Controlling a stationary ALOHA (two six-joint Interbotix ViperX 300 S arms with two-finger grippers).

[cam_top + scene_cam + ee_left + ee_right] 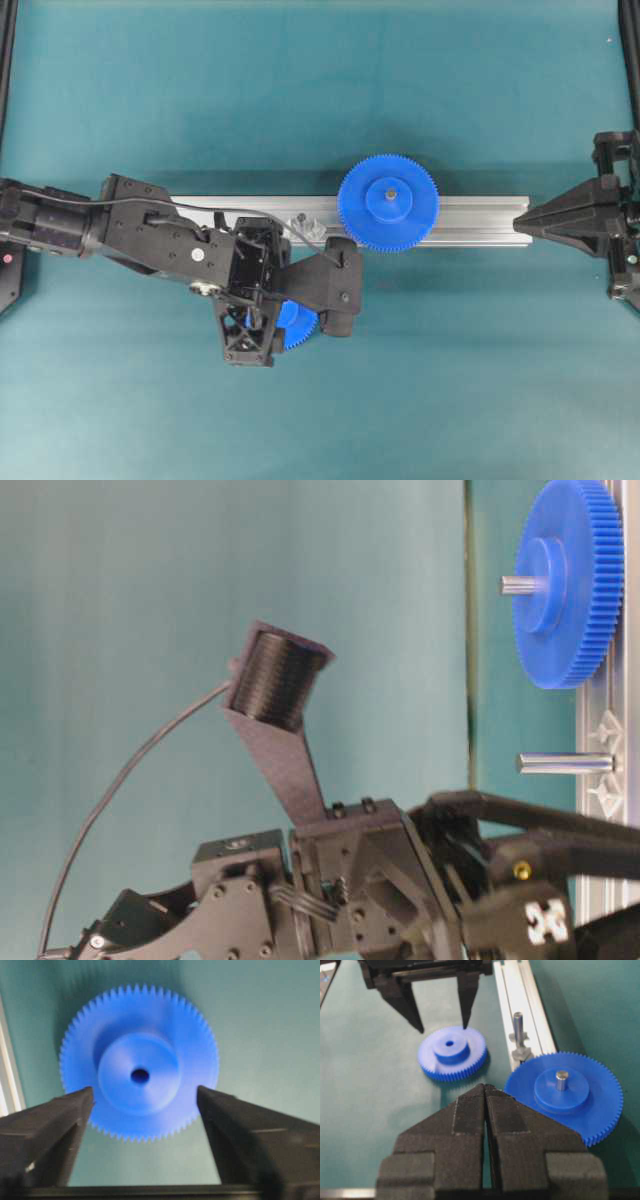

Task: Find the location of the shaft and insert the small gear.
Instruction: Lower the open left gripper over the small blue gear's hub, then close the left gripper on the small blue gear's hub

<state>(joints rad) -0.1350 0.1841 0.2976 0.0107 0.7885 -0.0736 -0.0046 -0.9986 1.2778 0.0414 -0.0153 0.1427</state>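
Note:
The small gear [451, 1052], blue with a raised hub and a dark centre hole, lies flat on the teal table beside the rail. My left gripper [442, 1026] hangs open just over it, one finger on each side of its near edge, and holds nothing. In the left wrist view the small gear [139, 1075] fills the space ahead of the spread fingers [82, 1102]. The shaft [518, 1027], a short silvery pin, stands on the aluminium rail [520, 995] close by. My right gripper [485, 1087] is shut and empty, at the rail's right end [520, 222].
A wider blue gear [387, 203] with a grey pin through its hub sits on the rail to the right of the shaft [300, 222]. My left arm covers most of the small gear [299, 325] from above. Black frame posts stand at the table's edges.

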